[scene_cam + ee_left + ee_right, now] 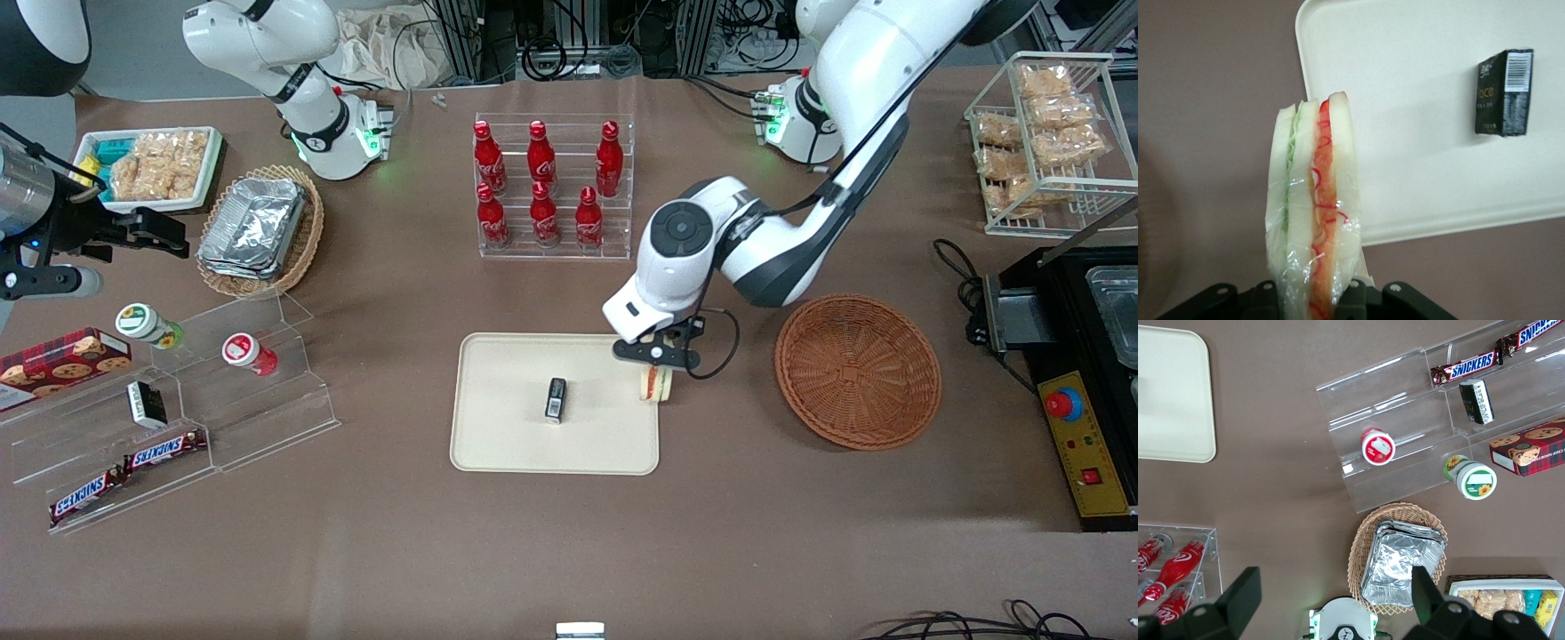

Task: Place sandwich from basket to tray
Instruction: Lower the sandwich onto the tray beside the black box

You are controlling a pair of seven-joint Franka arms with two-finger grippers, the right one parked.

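My gripper (659, 366) is shut on the sandwich (656, 384), a plastic-wrapped wedge of white bread with red-orange and green filling. It holds it above the edge of the cream tray (507, 444) that lies toward the basket. In the left wrist view the sandwich (1315, 207) stands upright between the black fingers (1265, 300), over the brown table just beside the tray's rim (1438, 227). The reddish-brown wicker basket (858, 371) sits on the table beside the tray, toward the working arm's end, with nothing in it.
A small black packet (556, 398) lies in the middle of the tray. A clear rack of red bottles (547, 187) stands farther from the camera than the tray. A stepped acrylic shelf (178, 409) with snacks and a tan basket of foil containers (258, 229) lie toward the parked arm's end.
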